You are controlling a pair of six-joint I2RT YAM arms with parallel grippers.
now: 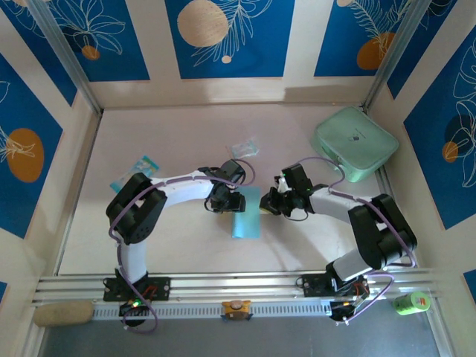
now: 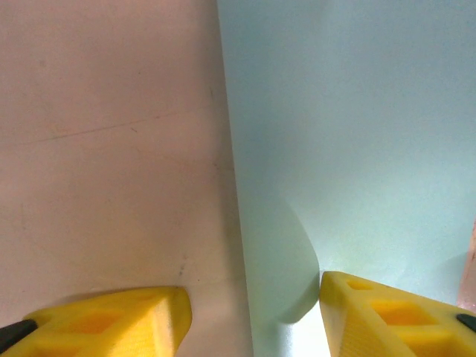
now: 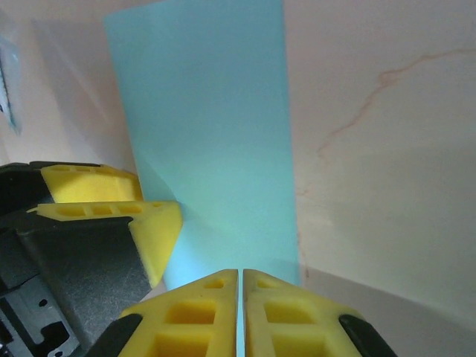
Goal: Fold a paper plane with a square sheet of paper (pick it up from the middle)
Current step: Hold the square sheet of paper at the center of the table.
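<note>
- Top view: the square sheet of paper (image 1: 246, 214), folded into a narrow light-blue rectangle, lies mid-counter between the two arms. The counter (image 1: 171, 245) is pale and smooth.
- The left gripper (image 1: 225, 199) sits at the sheet's left long edge and the right gripper (image 1: 269, 202) at its right edge. A mint-green case (image 1: 355, 143) is well apart at the far right.
- Left wrist view: the yellow ribbed fingers (image 2: 111, 321) are spread, one on bare counter and the other over the paper. The sheet's long edge runs between them and nothing is gripped.
- The paper here is thin and matte, with a small curl lifting just beside the right-hand finger. The counter looks pinkish and faintly scratched.
- Right wrist view: the yellow fingertips (image 3: 201, 305) are pressed together and hold nothing, just above the sheet. The paper runs away from them as a smooth panel with one faint diagonal crease.
- My read of the step: setting up the next fold.
- To do it well, I'd hold the right pinch light and low so the thin sheet doesn't tear.
- I'd pin the layer flat with the left fingers beside the crease line, then match edge to edge before pressing.
- Risk, as I judge it: thin paper on a smooth counter may slide and skew the fold.
</note>
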